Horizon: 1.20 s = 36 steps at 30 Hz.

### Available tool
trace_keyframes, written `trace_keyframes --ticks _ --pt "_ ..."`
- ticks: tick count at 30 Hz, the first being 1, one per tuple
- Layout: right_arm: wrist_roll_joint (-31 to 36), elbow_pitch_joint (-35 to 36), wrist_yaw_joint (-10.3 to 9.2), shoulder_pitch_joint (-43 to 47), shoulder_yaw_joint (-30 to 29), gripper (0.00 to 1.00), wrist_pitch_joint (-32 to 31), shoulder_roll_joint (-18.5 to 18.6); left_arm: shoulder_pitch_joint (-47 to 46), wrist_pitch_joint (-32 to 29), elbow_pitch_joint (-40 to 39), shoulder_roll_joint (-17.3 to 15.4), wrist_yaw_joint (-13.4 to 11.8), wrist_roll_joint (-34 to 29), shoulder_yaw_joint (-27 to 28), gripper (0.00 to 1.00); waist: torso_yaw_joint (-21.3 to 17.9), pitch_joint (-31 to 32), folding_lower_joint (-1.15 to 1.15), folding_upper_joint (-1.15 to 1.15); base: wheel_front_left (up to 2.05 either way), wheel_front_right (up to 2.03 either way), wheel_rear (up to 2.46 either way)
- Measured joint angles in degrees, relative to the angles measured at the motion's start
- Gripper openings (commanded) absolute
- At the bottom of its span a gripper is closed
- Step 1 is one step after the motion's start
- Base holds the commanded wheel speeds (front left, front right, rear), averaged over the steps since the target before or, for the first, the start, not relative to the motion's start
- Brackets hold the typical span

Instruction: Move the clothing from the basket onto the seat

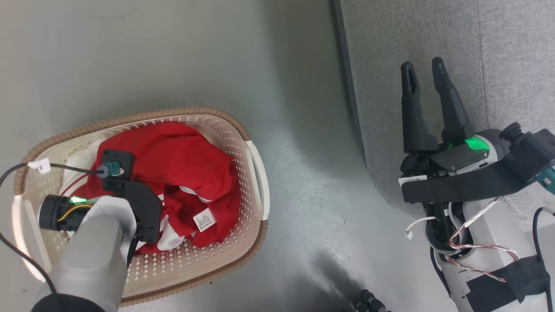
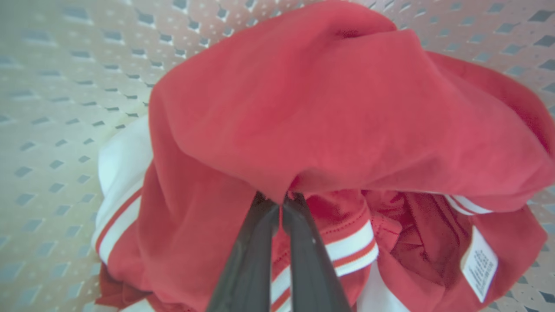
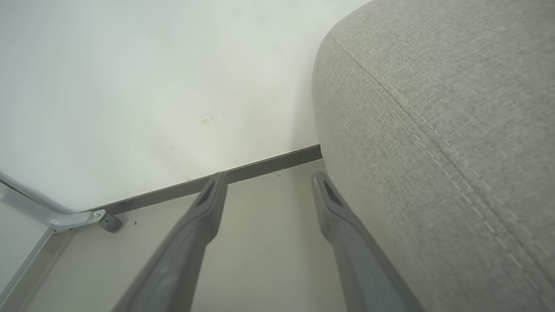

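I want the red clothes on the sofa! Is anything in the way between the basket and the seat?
Nothing visible blocks the way. The left pincer is shut on the clothing inside the basket; it only has to rise over the basket's rim. Between basket and seat lies just floor.

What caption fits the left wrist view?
Left hand shut on red clothing inside the cream basket.
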<state>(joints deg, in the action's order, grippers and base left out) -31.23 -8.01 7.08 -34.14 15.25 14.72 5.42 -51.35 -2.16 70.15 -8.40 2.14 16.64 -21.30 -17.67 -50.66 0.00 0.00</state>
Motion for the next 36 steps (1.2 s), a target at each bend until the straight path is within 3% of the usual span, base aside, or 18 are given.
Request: trace_keyframes --ticks 17,36 --pt "-0.98 -3.91 0.0 0.26 -1.16 1.0 0.0 1.96 4.95 8.05 0.33 3.03 3.98 1.59 0.22 0.0 2.42 9.69 0.0 0.0 0.0 0.0 0.0" --pt "-3.71 -7.91 0.0 5.49 -0.56 1.0 0.0 5.37 12.23 15.46 -2.71 5.25 5.13 4.7 -0.57 0.0 7.45 24.83 -0.01 0.0 0.0 0.0 0.0"
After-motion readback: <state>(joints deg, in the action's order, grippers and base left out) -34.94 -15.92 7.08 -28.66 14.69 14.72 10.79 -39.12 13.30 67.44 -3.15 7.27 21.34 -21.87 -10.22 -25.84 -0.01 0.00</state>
